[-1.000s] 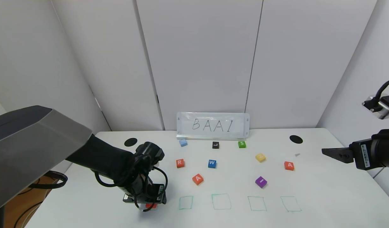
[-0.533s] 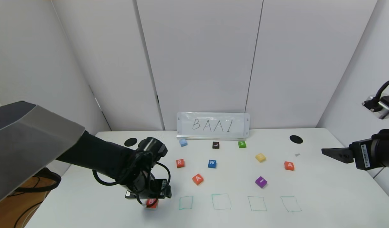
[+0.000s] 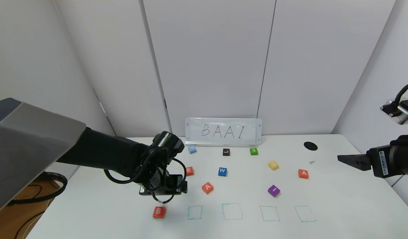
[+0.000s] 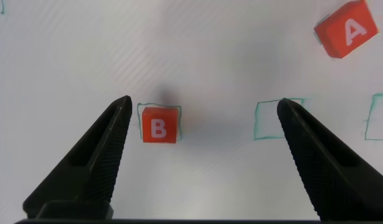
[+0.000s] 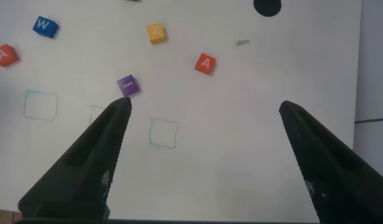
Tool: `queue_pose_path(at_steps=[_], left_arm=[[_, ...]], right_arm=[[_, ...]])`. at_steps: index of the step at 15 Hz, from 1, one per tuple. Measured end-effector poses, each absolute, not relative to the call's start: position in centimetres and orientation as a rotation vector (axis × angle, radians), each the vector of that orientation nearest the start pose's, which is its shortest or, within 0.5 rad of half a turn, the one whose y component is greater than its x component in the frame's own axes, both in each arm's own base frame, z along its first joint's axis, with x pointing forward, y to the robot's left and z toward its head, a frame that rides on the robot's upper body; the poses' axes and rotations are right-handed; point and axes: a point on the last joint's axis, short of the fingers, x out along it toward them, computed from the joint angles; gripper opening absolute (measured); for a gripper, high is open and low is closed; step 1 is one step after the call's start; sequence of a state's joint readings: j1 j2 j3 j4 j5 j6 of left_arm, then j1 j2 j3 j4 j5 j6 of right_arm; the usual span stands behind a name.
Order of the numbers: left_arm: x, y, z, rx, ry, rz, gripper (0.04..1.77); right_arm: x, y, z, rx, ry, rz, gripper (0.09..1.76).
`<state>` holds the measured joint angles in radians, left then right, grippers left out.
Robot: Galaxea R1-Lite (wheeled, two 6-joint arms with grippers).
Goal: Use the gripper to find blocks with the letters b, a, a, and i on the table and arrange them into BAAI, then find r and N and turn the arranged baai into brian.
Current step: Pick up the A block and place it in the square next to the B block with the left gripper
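Observation:
The orange-red B block [image 3: 159, 211] lies flat in the leftmost green outline; it also shows in the left wrist view [image 4: 159, 127]. My left gripper [image 3: 162, 195] hangs open and empty above and just behind it, jaws wide in its wrist view [image 4: 203, 101]. One A block [image 3: 207, 188] [image 4: 347, 30] lies right of the gripper. The other A [image 3: 303, 173] [image 5: 205, 63] and the purple I [image 3: 273, 191] [image 5: 127, 85] lie to the right. The R block [image 3: 190, 171] is partly hidden by the left arm. My right gripper [image 3: 339, 158] [image 5: 205, 104] is open, held high at the right edge.
The white table [image 3: 340, 199] carries several empty green outlines [image 3: 232, 211] along the front. Blue W [image 3: 222, 171], yellow [image 3: 273, 165], green S [image 3: 253, 151], black L [image 3: 226, 152] and light blue [image 3: 192, 149] blocks lie behind. A BAAI sign [image 3: 223, 131] stands at the back.
My left gripper has let go of the B block, risen and moved back and right. The B block stays in the leftmost outline. The right arm has not moved.

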<state>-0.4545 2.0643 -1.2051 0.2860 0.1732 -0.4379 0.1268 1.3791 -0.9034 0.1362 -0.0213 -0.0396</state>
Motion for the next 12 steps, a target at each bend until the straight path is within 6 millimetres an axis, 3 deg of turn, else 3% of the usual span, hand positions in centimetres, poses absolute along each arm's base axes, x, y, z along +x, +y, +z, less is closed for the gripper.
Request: queue_pose_path(at_steps=[4, 12], left_arm=[[33.0, -16.5, 10.3, -0.026, 1.098, -0.05, 1.68], [35.4, -18.2, 10.6, 0.279, 1.028, -0.377, 1.7]], right_arm=[[21.4, 3.0, 22.3, -0.087, 0.608, 0.127, 1.71], [20.3, 3.5, 22.7, -0.094, 0.59, 0.159, 1.71]])
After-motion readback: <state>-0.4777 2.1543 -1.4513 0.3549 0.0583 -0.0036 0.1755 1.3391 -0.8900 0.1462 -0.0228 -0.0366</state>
